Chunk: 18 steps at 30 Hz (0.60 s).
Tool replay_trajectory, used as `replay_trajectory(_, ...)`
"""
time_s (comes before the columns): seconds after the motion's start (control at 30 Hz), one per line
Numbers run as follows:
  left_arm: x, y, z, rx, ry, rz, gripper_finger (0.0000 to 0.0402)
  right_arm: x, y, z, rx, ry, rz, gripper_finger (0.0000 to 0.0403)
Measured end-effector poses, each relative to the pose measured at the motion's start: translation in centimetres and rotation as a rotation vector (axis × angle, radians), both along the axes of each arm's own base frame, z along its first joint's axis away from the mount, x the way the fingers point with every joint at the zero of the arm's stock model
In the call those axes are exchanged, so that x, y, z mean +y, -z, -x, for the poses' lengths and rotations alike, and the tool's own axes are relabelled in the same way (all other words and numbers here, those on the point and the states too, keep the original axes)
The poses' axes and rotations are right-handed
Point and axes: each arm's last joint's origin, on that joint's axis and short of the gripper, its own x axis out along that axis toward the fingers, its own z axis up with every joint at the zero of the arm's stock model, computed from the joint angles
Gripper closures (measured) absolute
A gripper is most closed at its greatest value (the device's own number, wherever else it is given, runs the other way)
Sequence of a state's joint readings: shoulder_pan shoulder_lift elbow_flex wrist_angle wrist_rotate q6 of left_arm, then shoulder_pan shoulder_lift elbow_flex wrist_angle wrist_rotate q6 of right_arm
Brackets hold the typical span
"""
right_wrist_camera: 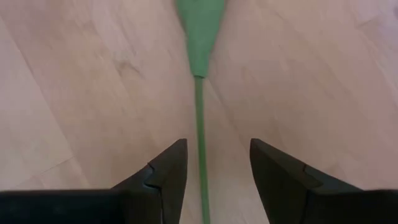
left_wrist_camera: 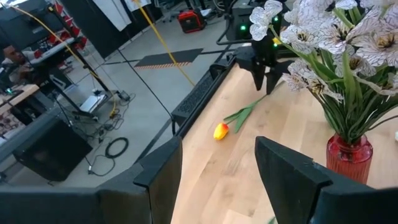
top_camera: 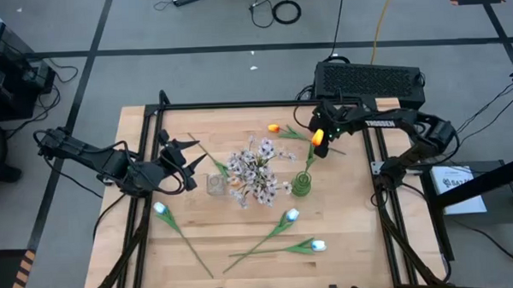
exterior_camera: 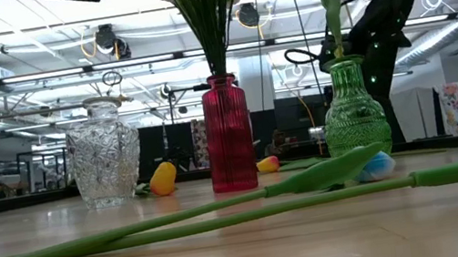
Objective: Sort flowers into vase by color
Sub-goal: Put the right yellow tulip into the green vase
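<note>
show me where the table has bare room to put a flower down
Bare wood lies along the far-left edge of the table, beyond the left tool, and at the near-right corner past the blue tulips. The middle is crowded with the clear vase, red vase and green vase.

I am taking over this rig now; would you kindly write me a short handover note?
Right gripper: open, straddling an orange tulip's green stem on the wooden table, far side.
Left gripper: open, empty, waiting at the left edge.
Done: pink-white blossom sprays in the red ribbed vase; one tulip in the green glass vase.
Left: clear cut-glass vase empty; second orange tulip and three white-blue tulips lying loose.
</note>
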<state>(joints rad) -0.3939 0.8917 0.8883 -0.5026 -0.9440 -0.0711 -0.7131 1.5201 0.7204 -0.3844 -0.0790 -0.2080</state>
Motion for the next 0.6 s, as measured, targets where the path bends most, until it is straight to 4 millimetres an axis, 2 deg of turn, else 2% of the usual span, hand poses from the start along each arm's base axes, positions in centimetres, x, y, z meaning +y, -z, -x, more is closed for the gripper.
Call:
replay_trajectory(0.33,0.0,0.0,0.0,0.001,0.006,0.004,0.0194,0.4,0.5,-0.6,0.049,0.006,0.044,0.0258)
replay_trajectory(0.6,0.0,0.0,0.0,0.001,0.006,0.004,0.0194,0.3,1.7,-0.8,0.084,0.019,0.010,0.0283)
